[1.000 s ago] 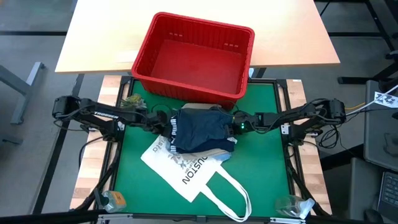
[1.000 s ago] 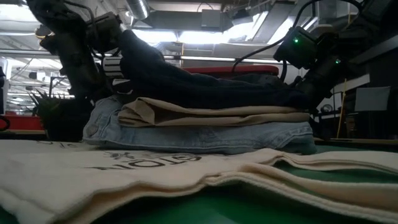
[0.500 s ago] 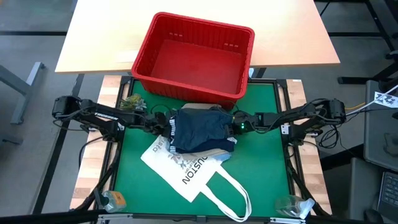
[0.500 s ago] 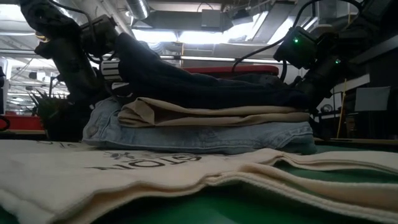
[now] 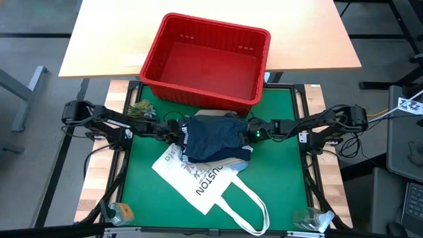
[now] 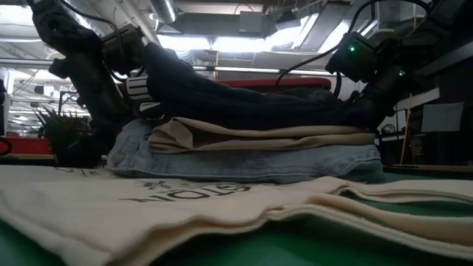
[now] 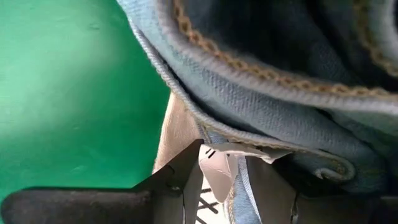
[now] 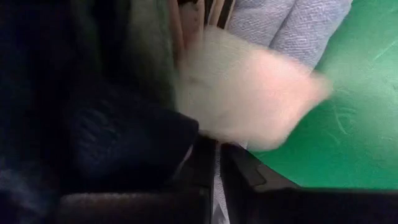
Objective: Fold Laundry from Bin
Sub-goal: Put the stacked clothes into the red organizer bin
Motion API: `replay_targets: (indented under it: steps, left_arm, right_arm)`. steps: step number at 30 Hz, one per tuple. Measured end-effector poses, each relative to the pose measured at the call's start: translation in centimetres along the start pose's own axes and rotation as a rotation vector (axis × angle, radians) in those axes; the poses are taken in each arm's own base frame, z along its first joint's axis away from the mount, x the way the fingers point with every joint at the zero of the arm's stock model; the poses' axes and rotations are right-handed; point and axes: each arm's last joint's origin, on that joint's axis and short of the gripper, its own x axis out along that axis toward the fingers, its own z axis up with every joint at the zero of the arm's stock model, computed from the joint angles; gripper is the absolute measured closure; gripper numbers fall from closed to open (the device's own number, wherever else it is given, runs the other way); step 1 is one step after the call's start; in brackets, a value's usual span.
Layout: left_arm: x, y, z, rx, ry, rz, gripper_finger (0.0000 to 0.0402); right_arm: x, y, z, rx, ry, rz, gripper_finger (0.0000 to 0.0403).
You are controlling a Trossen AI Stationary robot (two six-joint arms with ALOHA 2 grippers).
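Even overhead light above; low view backlit (ceiling glare), right wrist view blurred.

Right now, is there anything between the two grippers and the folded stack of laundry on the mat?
Nothing visible. The left gripper and right gripper sit at opposite ends of the laundry stack, the left already at the light blue jeans, the right by the dark navy shorts.

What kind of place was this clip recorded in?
Probably a robotics lab or workshop: a green work mat in a framed rig with two arms, a bare wooden table behind, and exposed ceiling ducts and strip lights in the low view.
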Motion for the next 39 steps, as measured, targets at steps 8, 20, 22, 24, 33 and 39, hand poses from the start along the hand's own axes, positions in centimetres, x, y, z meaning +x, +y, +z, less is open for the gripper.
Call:
replay_targets:
  steps: [8, 20, 22, 24, 33, 39]
  left_arm:
    - [0.3, -0.5, 0.2, -0.003, -0.015, -0.051, 0.0283]
    - [0.2, -0.9, 0.4, -0.006, -0.029, -0.100, 0.0283]
    - [0.2, -0.9, 0.4, -0.006, -0.029, -0.105, 0.0283]
    - [0.2, -1.0, 0.4, -0.006, -0.025, -0.114, 0.0283]
    - [0.1, -1.3, 0.9, -0.020, -0.007, -0.171, 0.0283]
    - [0.1, -1.3, 1.8, -0.026, -0.037, -0.187, 0.0283]
  right_arm:
    - [0.0, -0.1, 0.0, 0.000, -0.003, -0.006, 0.0386]
    - [0.0, -0.1, 0.0, 0.000, -0.019, -0.014, 0.0386]
    - [0.0, -0.1, 0.0, 0.000, -0.019, -0.016, 0.0386]
    - [0.0, -0.1, 0.0, 0.000, -0.019, -0.018, 0.0386]
    - [0.0, -0.2, 0.0, 0.000, -0.016, -0.029, 0.0386]
    - [0.0, -0.2, 0.0, 0.000, -0.014, -0.032, 0.0386]
